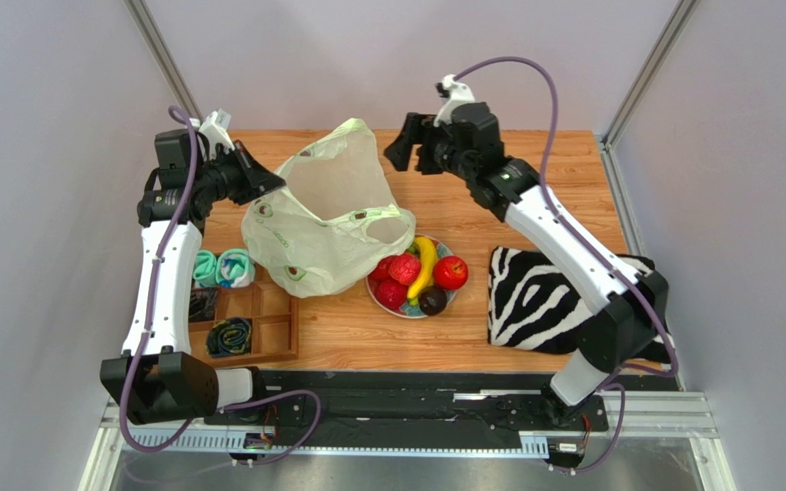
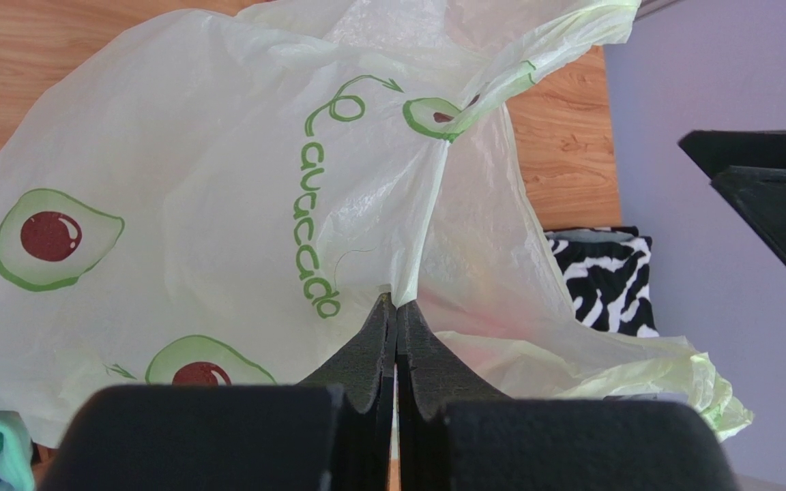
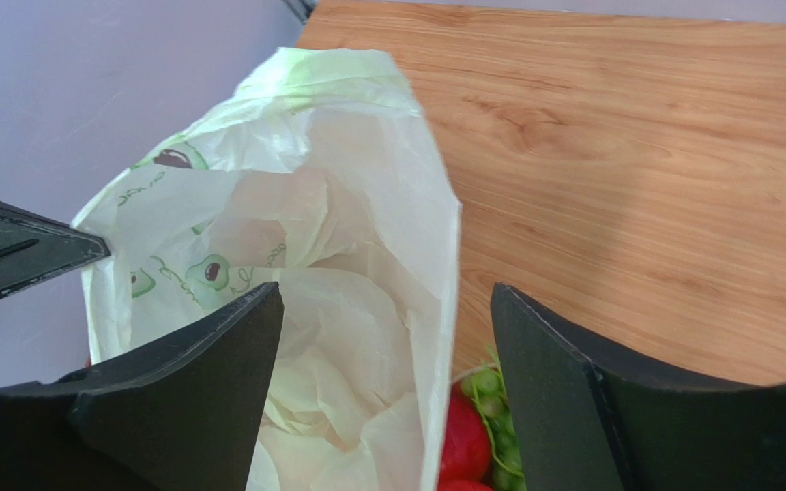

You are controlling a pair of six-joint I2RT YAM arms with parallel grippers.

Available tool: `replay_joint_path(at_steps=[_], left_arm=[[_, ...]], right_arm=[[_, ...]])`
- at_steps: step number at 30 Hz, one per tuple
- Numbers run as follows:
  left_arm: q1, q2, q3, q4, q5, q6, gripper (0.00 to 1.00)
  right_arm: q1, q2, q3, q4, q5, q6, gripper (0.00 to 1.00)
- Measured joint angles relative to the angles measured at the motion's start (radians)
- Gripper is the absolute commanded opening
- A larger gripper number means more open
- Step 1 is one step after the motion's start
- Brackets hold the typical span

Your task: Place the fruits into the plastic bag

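Note:
The pale yellow-green plastic bag (image 1: 325, 215) with green avocado prints stands open on the wooden table. My left gripper (image 1: 276, 188) is shut on its left rim and holds it up; the wrist view shows the fingertips (image 2: 397, 307) pinching the plastic bag (image 2: 213, 205). My right gripper (image 1: 404, 151) is open and empty above the bag's far right rim, which it straddles in its wrist view (image 3: 382, 307). The fruits lie on a patterned plate (image 1: 446, 298) right of the bag: a yellow banana (image 1: 425, 268), red fruits (image 1: 451, 272), a dark oval fruit (image 1: 432, 300). Green grapes (image 3: 494, 409) and a red fruit (image 3: 466, 440) show beside the bag (image 3: 295, 266).
A zebra-striped cloth (image 1: 541, 297) lies to the right of the plate, partly under my right arm. A wooden compartment tray (image 1: 264, 325) at the near left holds rolled teal cloth bundles (image 1: 225, 268). Grey walls close in the table at the back and sides.

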Motion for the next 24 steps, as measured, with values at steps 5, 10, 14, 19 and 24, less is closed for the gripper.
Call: replay_joint_path(at_steps=[5, 10, 14, 19, 24], left_arm=[[0.007, -0.012, -0.008, 0.003, 0.003, 0.001, 0.0], [0.011, -0.042, -0.034, 0.006, 0.004, 0.001, 0.0], [0.011, -0.068, -0.054, 0.012, 0.005, 0.001, 0.0], [0.012, -0.092, -0.058, 0.024, 0.009, 0.0, 0.0], [0.014, -0.095, -0.062, 0.039, 0.016, 0.0, 0.0]], right_arm=[[-0.113, -0.177, -0.187, -0.031, 0.048, 0.027, 0.78], [-0.2, -0.283, -0.37, -0.128, 0.1, 0.045, 0.83], [-0.197, -0.313, -0.484, -0.183, 0.035, 0.051, 0.85], [-0.195, -0.313, -0.567, -0.253, -0.047, 0.055, 0.86], [-0.195, -0.304, -0.606, -0.263, -0.1, 0.06, 0.88]])
